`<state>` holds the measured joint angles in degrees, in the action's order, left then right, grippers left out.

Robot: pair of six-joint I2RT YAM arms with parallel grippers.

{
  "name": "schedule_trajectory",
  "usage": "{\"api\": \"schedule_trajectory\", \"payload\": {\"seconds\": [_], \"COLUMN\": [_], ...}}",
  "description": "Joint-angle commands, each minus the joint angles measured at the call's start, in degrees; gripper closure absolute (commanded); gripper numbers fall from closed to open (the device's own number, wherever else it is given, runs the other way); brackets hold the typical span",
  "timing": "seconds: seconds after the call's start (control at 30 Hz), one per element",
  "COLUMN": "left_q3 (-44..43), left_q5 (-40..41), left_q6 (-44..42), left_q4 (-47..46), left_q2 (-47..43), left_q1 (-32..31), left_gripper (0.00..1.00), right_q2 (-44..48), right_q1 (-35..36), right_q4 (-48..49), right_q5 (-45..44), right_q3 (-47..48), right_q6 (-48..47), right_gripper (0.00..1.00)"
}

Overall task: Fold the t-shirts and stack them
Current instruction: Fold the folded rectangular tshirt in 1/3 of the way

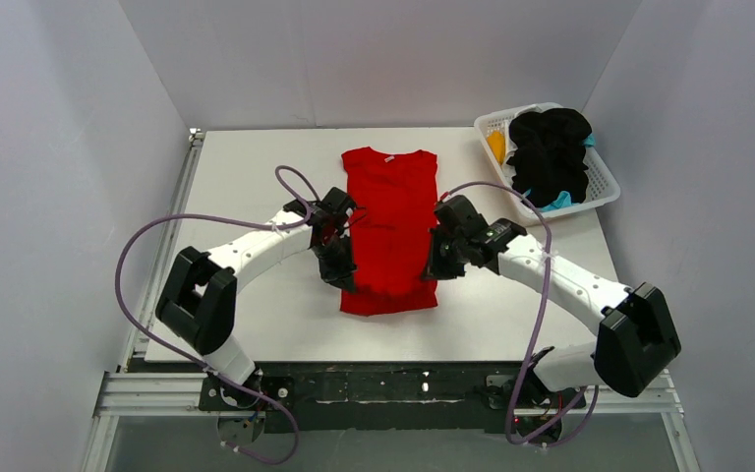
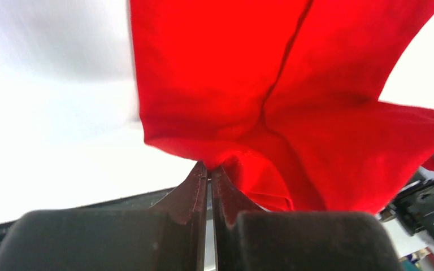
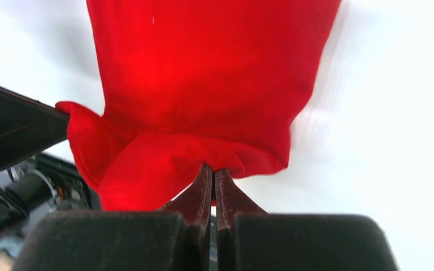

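A bright red t-shirt (image 1: 390, 211) lies lengthwise on the white table (image 1: 246, 177), sleeves folded in, collar at the far end. My left gripper (image 1: 346, 278) is shut on its left edge near the hem; the pinched red cloth (image 2: 248, 113) shows bunched at the fingertips in the left wrist view. My right gripper (image 1: 434, 267) is shut on the right edge near the hem, and red cloth (image 3: 203, 84) bunches at its tips in the right wrist view. Black (image 1: 549, 147), orange-yellow (image 1: 496, 146) and teal (image 1: 556, 203) t-shirts lie heaped in the basket.
A white lattice basket (image 1: 605, 187) stands at the table's far right corner. Grey walls enclose the table on three sides. Purple cables loop from both arms. A metal rail (image 1: 172, 211) runs along the table's left edge.
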<state>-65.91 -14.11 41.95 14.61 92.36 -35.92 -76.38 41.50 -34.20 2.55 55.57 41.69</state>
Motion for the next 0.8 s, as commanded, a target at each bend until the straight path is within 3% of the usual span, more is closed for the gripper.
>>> {"api": "schedule_trajectory", "payload": {"seconds": [0.0, 0.2, 0.4, 0.77], "left_q3": [-5.2, -11.6, -17.6, -28.6], "left_q5": [1.4, 2.7, 6.1, 11.0], "left_q6": [-1.3, -2.2, -4.0, -6.0], "left_q4": [4.2, 5.1, 4.5, 6.5], "left_q2": [3.7, 9.4, 13.9, 23.8], "left_q1": [3.1, 6.8, 7.7, 9.4], "left_gripper": [1.0, 1.0, 1.0, 1.0], "right_q2": [-3.2, -9.1, -15.7, -26.1], "right_q1": [-5.0, -9.4, -12.2, -16.5], "right_q4": [0.1, 1.4, 0.0, 2.0], "right_q5": [-2.2, -1.2, -4.0, -1.2], "right_q3": [5.9, 11.4, 19.1, 25.5], "right_q6": [-3.9, -6.6, -7.7, -7.9], "right_gripper": [0.99, 0.99, 0.99, 0.99]}}
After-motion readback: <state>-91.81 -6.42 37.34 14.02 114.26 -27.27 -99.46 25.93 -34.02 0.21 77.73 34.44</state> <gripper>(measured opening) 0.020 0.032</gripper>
